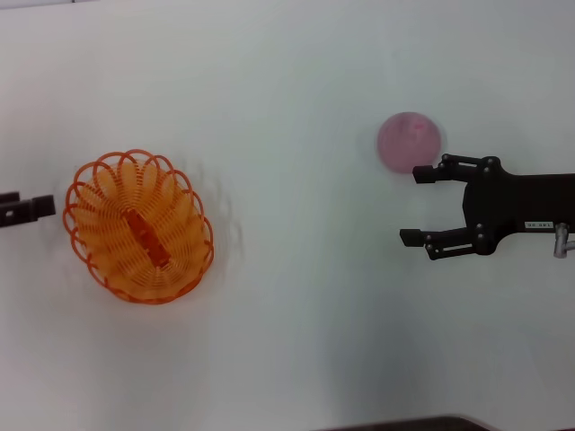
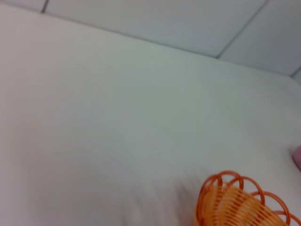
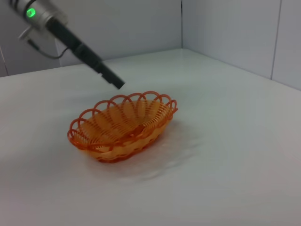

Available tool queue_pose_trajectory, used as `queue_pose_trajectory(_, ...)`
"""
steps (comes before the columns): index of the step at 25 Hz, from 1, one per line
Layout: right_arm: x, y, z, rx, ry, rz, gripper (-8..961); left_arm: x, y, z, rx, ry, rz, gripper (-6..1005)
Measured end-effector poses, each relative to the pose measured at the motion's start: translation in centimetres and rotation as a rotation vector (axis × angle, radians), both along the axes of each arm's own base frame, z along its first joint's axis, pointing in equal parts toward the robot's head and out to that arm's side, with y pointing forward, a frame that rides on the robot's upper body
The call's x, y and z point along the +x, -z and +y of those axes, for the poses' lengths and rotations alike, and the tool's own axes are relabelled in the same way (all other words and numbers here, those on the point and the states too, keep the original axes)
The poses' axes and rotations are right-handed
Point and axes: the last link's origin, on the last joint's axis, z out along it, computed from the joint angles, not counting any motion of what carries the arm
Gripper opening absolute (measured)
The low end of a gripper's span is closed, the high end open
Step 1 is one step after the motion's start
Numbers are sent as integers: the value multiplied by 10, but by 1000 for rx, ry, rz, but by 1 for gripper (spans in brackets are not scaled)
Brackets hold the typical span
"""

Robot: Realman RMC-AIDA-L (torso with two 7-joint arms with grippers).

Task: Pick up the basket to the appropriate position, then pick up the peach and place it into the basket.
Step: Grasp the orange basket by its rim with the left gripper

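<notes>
The orange wire basket (image 1: 139, 229) rests on the white table at the left; it also shows as the basket (image 3: 124, 127) and, in part, as the basket (image 2: 235, 202). The pink peach (image 1: 409, 141) lies at the right, and a sliver of the peach (image 2: 297, 157) shows in the left wrist view. My right gripper (image 1: 411, 205) is open just in front of the peach, with one fingertip beside the fruit and nothing between the fingers. My left gripper (image 1: 31, 209) sits shut just left of the basket's rim, apart from it; the left gripper (image 3: 115, 82) shows as a narrow dark tip.
A dark front table edge (image 1: 404, 424) shows at the bottom of the head view. Light wall panels (image 3: 225, 28) stand behind the table's far sides. White tabletop (image 1: 296, 224) lies between basket and peach.
</notes>
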Motion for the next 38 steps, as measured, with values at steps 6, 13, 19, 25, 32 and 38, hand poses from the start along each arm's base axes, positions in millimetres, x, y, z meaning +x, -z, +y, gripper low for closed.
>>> queue_pose_trajectory(6,0,0,0,-3,-1,1,945,42,2,46,-134,120,126,784)
queue_pose_trajectory(13,-3,2,1,-10,-7,4,945,84,17,86,-267,216,353,784)
queue_pose_trajectory(19,-3,2,1,-14,2,9,945,98,32,97,-333,246,497,785)
queue_pose_trajectory(25,-3,1,2,-12,1,6,942,108,47,97,-368,304,563,780)
queue_pose_trajectory(32,-2,1,1,-9,6,4,944,116,62,95,-384,341,619,774)
queue_pose_trajectory(38,-2,2,1,-10,7,5,944,119,66,95,-381,358,651,768)
